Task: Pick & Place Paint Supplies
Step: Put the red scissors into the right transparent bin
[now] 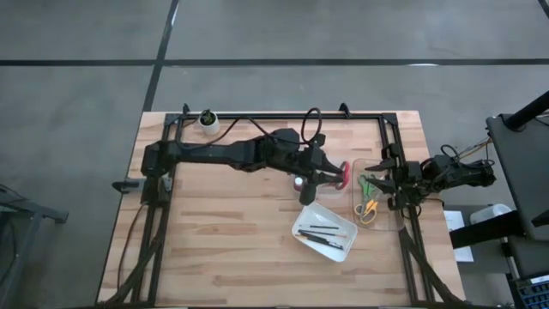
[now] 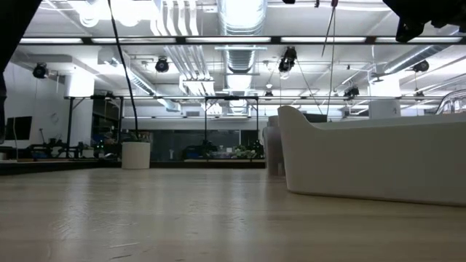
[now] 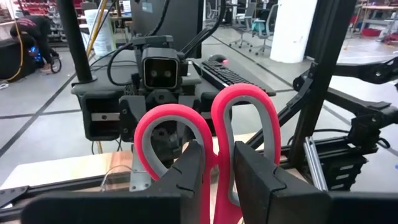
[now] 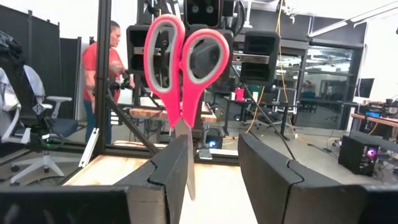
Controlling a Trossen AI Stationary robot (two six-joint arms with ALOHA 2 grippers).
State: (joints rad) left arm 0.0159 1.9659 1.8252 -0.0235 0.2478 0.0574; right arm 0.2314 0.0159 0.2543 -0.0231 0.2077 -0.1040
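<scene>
Mid-handover above the right side of my wooden table (image 1: 223, 240): my left gripper (image 3: 214, 171) is clamped on the red-handled scissors (image 3: 208, 134), their blade hanging between my right gripper's (image 4: 211, 171) parted, untouching fingers. Dark brushes (image 1: 322, 232) already lie in the white tray (image 1: 302, 225); green and yellow scissors (image 1: 369, 199) apparently sit in a clear bin at the right edge. A workshop with a person lies beyond.

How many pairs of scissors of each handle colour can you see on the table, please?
Red-handled scissors, in the left gripper: 1
Green-handled scissors: 1
Yellow-handled scissors: 1
Total: 3
</scene>
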